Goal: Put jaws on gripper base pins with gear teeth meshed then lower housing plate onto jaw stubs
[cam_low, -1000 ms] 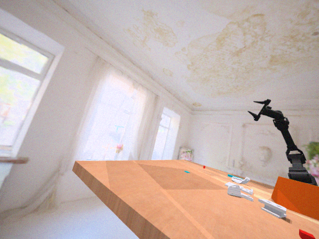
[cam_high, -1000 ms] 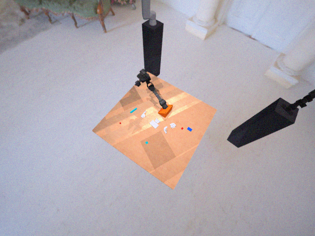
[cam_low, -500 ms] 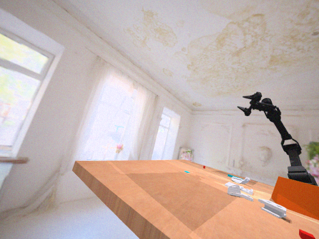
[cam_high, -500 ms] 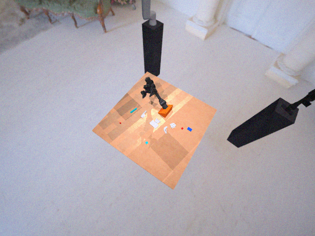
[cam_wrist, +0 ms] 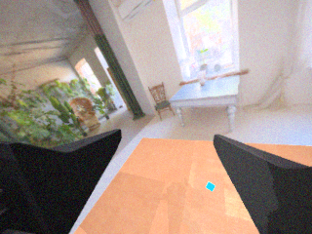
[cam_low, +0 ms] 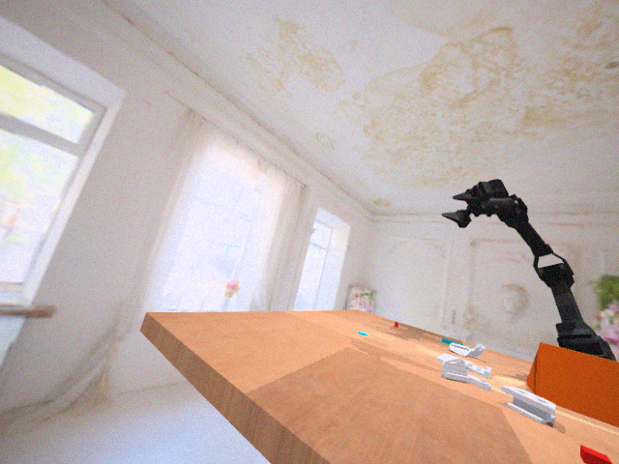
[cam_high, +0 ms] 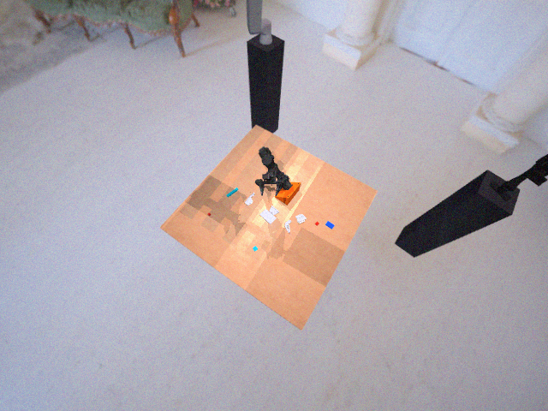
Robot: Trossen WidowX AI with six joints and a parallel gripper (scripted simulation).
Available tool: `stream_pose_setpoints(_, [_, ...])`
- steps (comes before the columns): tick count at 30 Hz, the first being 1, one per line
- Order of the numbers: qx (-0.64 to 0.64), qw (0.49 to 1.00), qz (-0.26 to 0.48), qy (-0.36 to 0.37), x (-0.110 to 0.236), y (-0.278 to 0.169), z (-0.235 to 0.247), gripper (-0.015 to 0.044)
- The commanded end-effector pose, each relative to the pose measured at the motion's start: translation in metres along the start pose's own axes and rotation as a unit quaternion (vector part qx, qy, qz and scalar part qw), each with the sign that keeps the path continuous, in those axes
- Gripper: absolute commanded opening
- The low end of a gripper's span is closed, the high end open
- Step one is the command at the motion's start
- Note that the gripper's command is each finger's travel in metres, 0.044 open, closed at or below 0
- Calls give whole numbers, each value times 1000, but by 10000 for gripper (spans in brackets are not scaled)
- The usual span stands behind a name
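Note:
My gripper (cam_high: 270,193) (cam_low: 448,205) (cam_wrist: 166,136) is open and empty, high above the table. A white jaw (cam_high: 250,199) (cam_low: 464,350) lies on the table by the teal bar. Another slim white jaw (cam_high: 288,226) lies nearer the table's middle. Between them is a flat white rectangular part (cam_high: 267,216) with a smaller white piece (cam_high: 274,210) close beside it; whether these two are joined is too small to tell. A squarish white part (cam_high: 300,218) (cam_low: 529,405) lies apart to the right. Which part is the base and which the housing plate is unclear. Pins and teeth are too small to see.
An orange block (cam_high: 288,193) (cam_low: 574,384) stands by the arm's base. A teal bar (cam_high: 231,192), a cyan piece (cam_high: 255,248) (cam_low: 363,333) (cam_wrist: 211,186), a red piece (cam_high: 209,214) (cam_low: 396,324), another red piece (cam_high: 317,223) and a blue piece (cam_high: 330,224) lie around the white parts.

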State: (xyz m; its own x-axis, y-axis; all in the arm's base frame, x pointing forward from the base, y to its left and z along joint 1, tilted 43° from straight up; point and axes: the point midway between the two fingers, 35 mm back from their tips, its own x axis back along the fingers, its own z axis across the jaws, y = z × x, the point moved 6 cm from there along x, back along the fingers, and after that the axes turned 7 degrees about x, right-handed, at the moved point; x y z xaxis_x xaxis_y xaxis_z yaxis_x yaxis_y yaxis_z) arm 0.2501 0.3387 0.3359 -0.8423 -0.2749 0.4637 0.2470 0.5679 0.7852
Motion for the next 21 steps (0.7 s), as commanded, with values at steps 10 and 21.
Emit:
stream_pose_setpoints(10, [66, 981, 181, 8, -78, -89, 43, 440])
stream_pose_setpoints(21, [127, 934, 335, 15, -123, -168, 63, 440])
